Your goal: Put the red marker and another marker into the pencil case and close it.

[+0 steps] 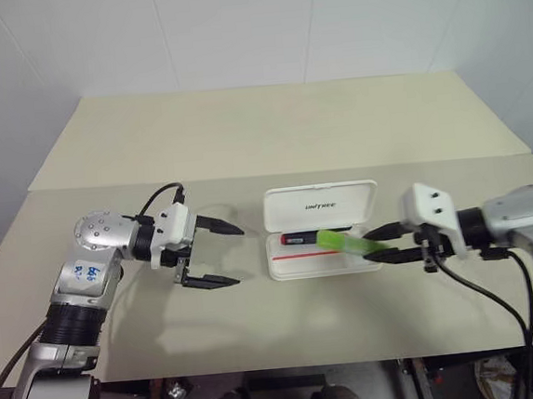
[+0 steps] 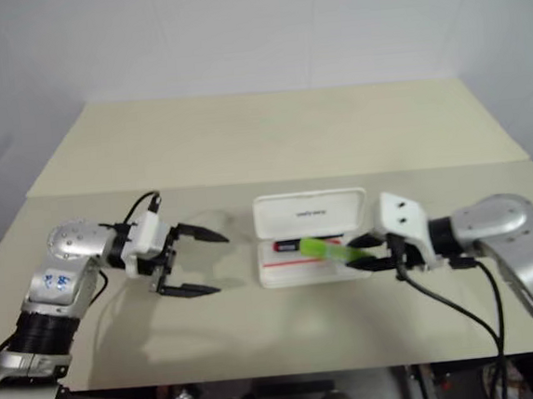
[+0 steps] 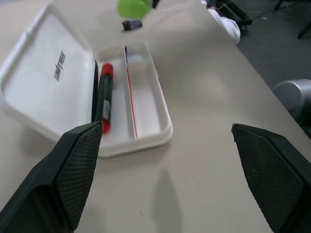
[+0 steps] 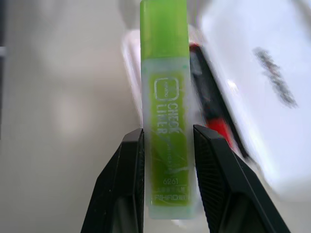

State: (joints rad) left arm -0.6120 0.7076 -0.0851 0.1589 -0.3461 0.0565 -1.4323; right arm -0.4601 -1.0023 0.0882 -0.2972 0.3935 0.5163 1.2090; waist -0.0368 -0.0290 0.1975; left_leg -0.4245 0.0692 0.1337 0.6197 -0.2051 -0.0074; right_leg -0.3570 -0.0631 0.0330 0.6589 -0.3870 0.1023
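Right wrist view: our right gripper (image 4: 167,182) clamps the green highlighter (image 4: 165,111) above the open pencil case (image 1: 320,251). Highlighter partly hides the red marker (image 3: 105,97). Our left gripper (image 1: 217,255) gapes wide.

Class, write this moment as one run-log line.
right gripper: shut on green highlighter, over open pencil case | left gripper: open, empty | red marker: in case | lid: open

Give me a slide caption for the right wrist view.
Right hand grips the green highlighter above the open pencil case, red marker already inside.
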